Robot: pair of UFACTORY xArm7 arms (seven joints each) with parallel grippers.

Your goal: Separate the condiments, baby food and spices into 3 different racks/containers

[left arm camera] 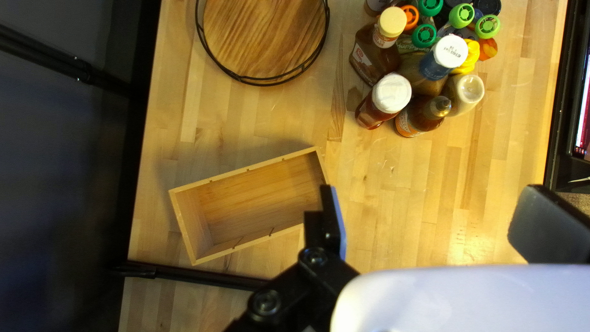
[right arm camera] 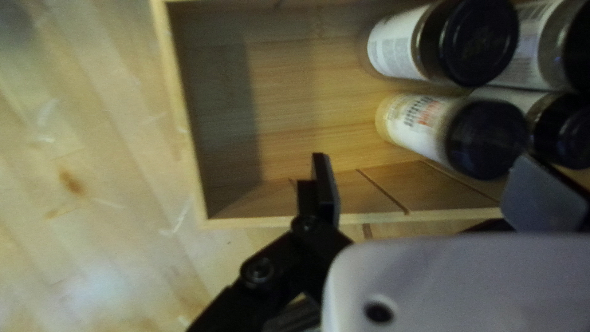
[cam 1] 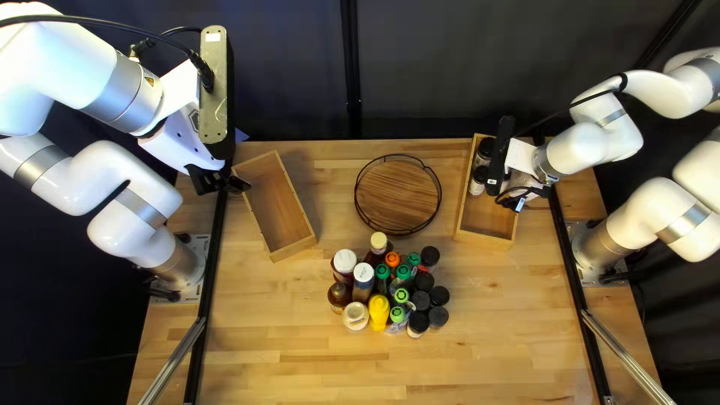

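Gripper (left arm camera: 430,187) on the left arm (cam 1: 82,56) hung unclenched at the tabletop's (cam 1: 300,367) far left corner; condiments (cam 1: 363,277), baby food (cam 1: 403,272) and spices (cam 1: 421,301) crowded its middle. Near the far right corner the right gripper (right arm camera: 421,157), spread and empty, hovered over a box (right arm camera: 184,147) of jars (right arm camera: 399,49): spice sorting seemed in hand, a clear lift next

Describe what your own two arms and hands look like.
My left arm and right arm are smooth, rounded and white, with silver-grey bands near the joints. A black cable runs along each. The left one also carries a flat metallic bar with a small pale label. The left hand and right hand have black fingers on black jointed links.
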